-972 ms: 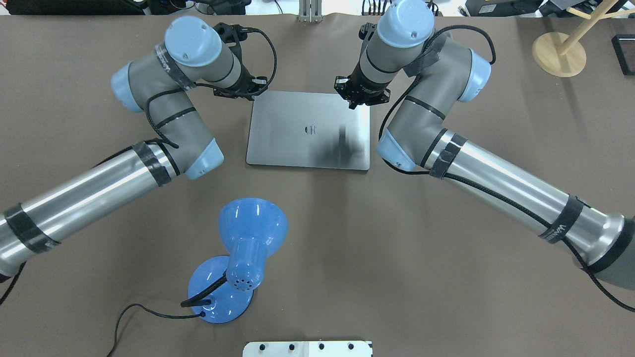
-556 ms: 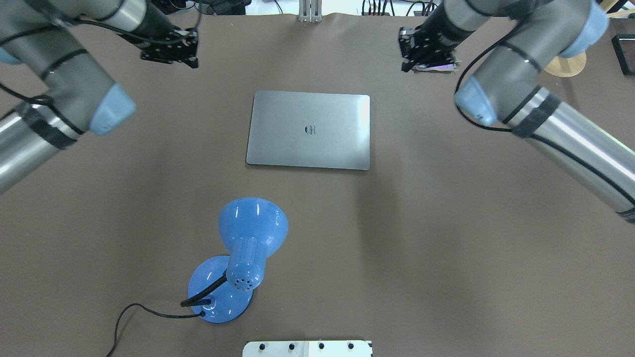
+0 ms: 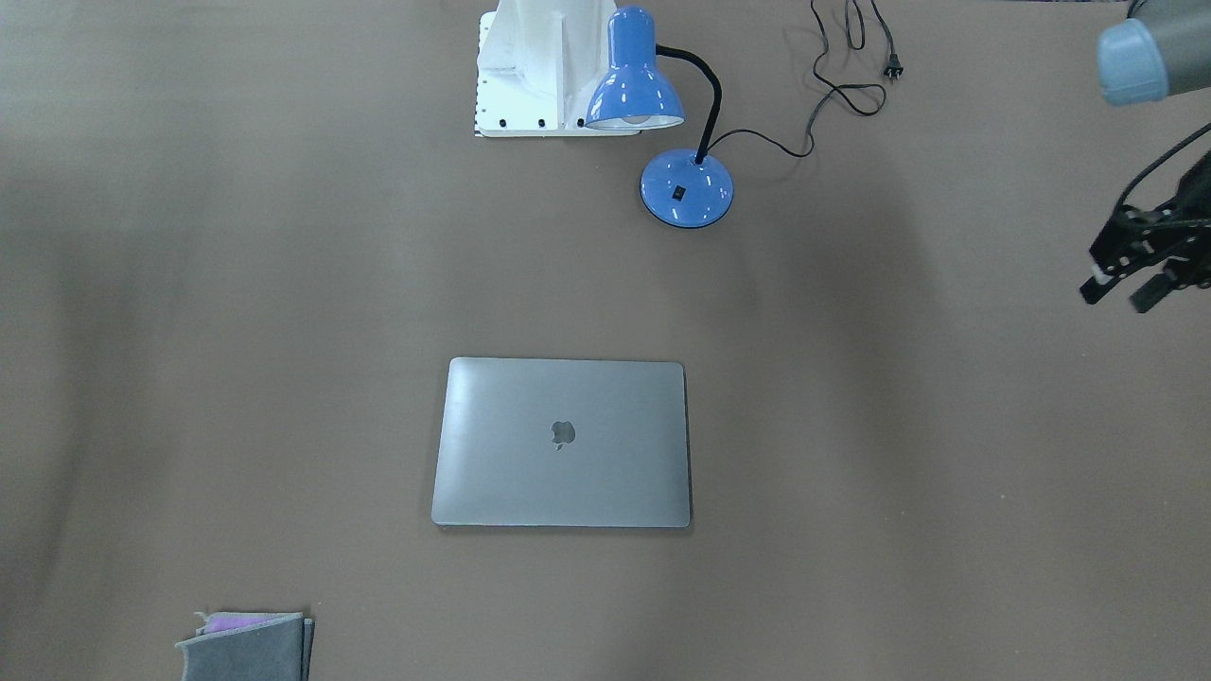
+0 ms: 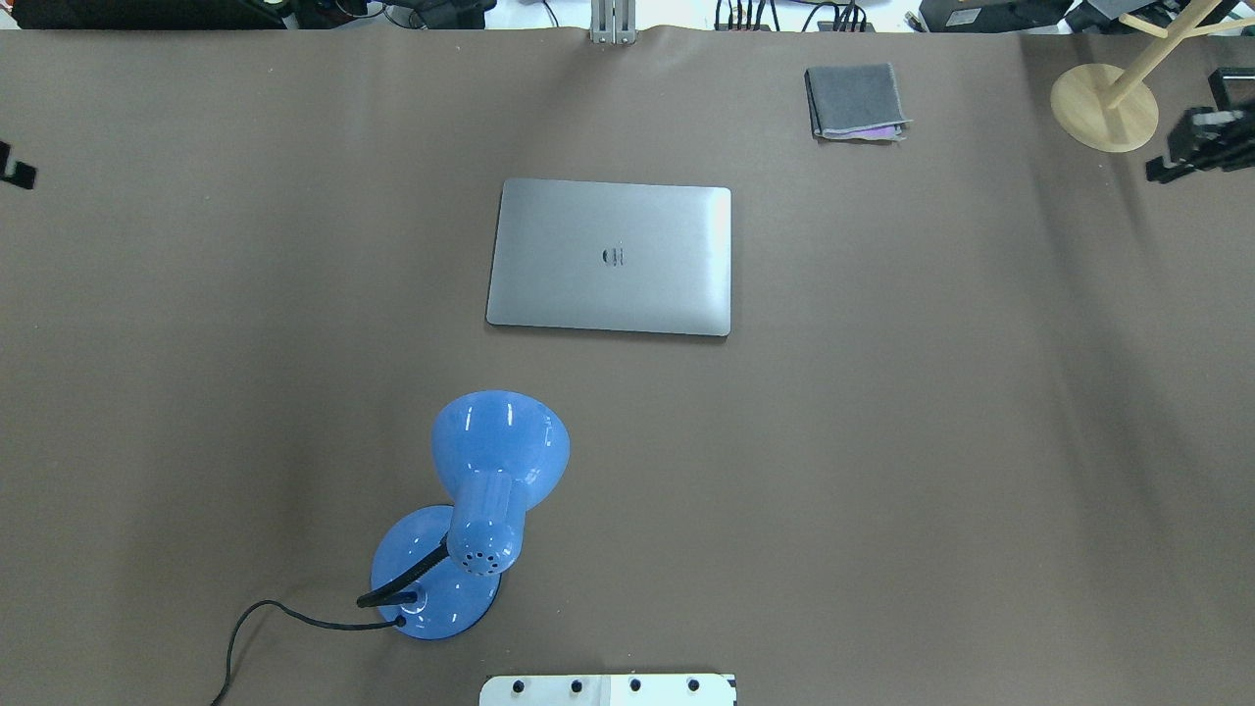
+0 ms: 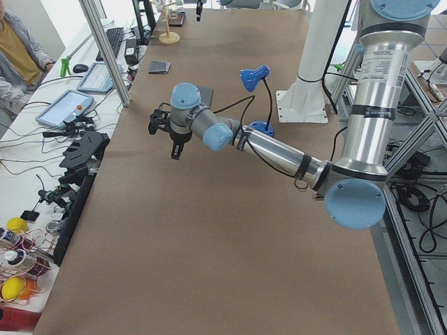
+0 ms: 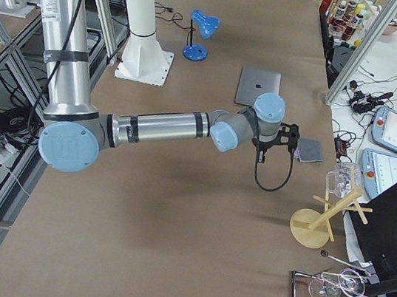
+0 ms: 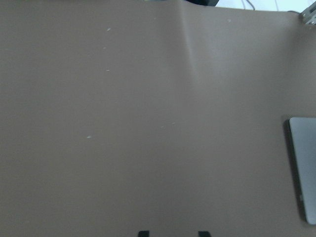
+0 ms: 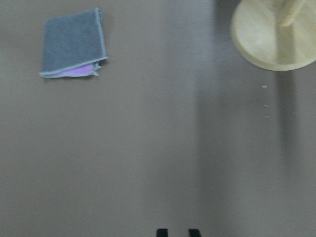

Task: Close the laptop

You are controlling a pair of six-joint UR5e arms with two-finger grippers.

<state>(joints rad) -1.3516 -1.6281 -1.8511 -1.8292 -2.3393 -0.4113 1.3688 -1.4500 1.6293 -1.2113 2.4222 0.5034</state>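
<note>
The laptop (image 4: 610, 257) lies shut and flat in the middle of the table, lid up with its dark logo showing; it also shows in the front view (image 3: 563, 442) and at the right edge of the left wrist view (image 7: 303, 168). My left gripper (image 3: 1126, 288) hangs over the table far to the laptop's left, open and empty, its fingertips (image 7: 143, 233) wide apart. My right gripper (image 4: 1184, 149) is far off to the laptop's right near the table edge. Its fingertips (image 8: 162, 232) stand a small gap apart and hold nothing.
A blue desk lamp (image 4: 490, 490) with its cord stands on the robot's side of the laptop. A small grey folded cloth (image 4: 855, 101) lies at the far right. A wooden stand (image 4: 1105, 106) is beside the right gripper. The white robot base (image 4: 608, 689) is at the near edge.
Both arms have drawn back from the laptop's far edge, up and outward to the table's two sides. The laptop lies shut as before, and the cloth now shows.
</note>
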